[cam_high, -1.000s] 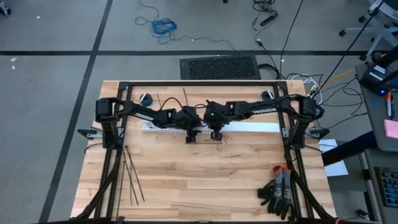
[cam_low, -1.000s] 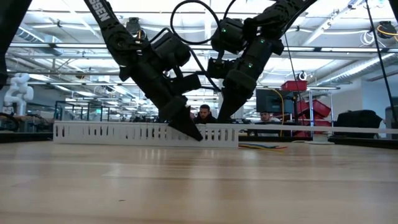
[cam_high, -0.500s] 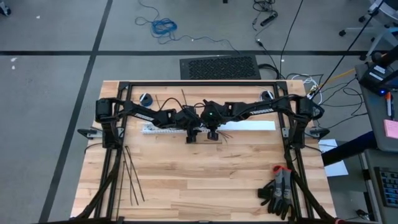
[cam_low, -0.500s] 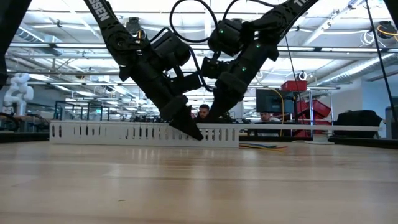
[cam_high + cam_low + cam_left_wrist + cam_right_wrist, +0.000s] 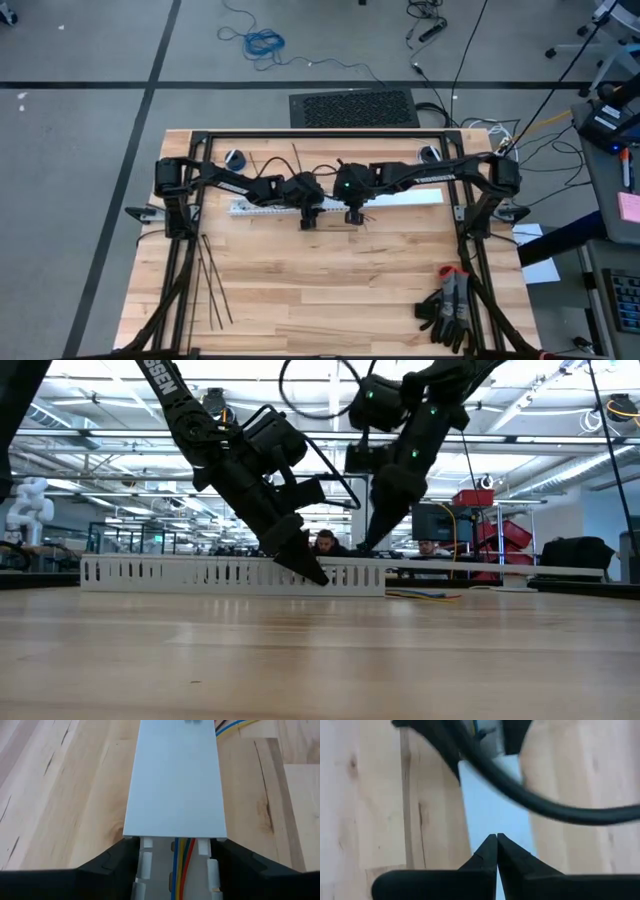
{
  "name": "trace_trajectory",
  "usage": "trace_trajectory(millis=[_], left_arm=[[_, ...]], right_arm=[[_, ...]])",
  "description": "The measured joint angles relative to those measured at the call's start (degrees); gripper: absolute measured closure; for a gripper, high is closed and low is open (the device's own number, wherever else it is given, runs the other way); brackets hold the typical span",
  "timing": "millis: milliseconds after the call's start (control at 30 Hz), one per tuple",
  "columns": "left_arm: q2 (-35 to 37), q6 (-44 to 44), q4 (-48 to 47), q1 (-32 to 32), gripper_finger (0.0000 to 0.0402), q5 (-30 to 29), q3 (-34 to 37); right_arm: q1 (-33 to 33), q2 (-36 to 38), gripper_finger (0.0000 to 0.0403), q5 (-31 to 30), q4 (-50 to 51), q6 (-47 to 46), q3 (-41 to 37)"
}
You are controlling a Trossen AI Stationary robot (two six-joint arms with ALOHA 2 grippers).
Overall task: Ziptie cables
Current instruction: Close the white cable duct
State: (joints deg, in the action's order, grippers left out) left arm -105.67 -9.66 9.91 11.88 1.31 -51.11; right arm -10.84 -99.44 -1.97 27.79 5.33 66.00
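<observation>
You're in a robotics lab or industrial workshop: a butcher-block table (image 5: 330, 280) on grey concrete floor (image 5: 80, 120), loose cabling (image 5: 262, 42), open ceiling trusses (image 5: 560, 455), monitors (image 5: 440, 520) and seated people (image 5: 325, 544) behind

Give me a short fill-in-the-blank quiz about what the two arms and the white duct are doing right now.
1. The left gripper has one finger on each side of the white slotted ____.
2. The right gripper has its fingers ____ and holds nothing.
3. Coloured wires run ____ the duct, under its flat cover.
4. Loose black zipties lie on the wooden table near the ____ arm's base.

Missing words: duct; shut; inside; left
</observation>
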Motion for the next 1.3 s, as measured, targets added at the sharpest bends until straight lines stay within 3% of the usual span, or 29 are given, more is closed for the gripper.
trace_trajectory(millis=[300,533,933,1300], left_arm=[[0.1,0.1,-0.7,0.0,0.0186,-0.1,0.1],[0.2,-0.3,-0.6,0.0,0.0184,-0.1,0.1],[6.5,-3.5,-7.4,0.0,0.0105,-4.6,0.2],[6.5,-4.6,-17.4,1.9,0.0097,-9.4,0.0]], right_arm=[[-0.8,-6.0,0.0403,2.0,-4.7,1.6,0.3],[-1.1,-6.3,0.0403,3.6,-6.6,2.4,0.2],[-1.4,-6.5,0.0403,3.8,-6.1,2.7,0.3],[-2.0,-6.5,0.0403,3.7,-6.2,3.3,0.2]])
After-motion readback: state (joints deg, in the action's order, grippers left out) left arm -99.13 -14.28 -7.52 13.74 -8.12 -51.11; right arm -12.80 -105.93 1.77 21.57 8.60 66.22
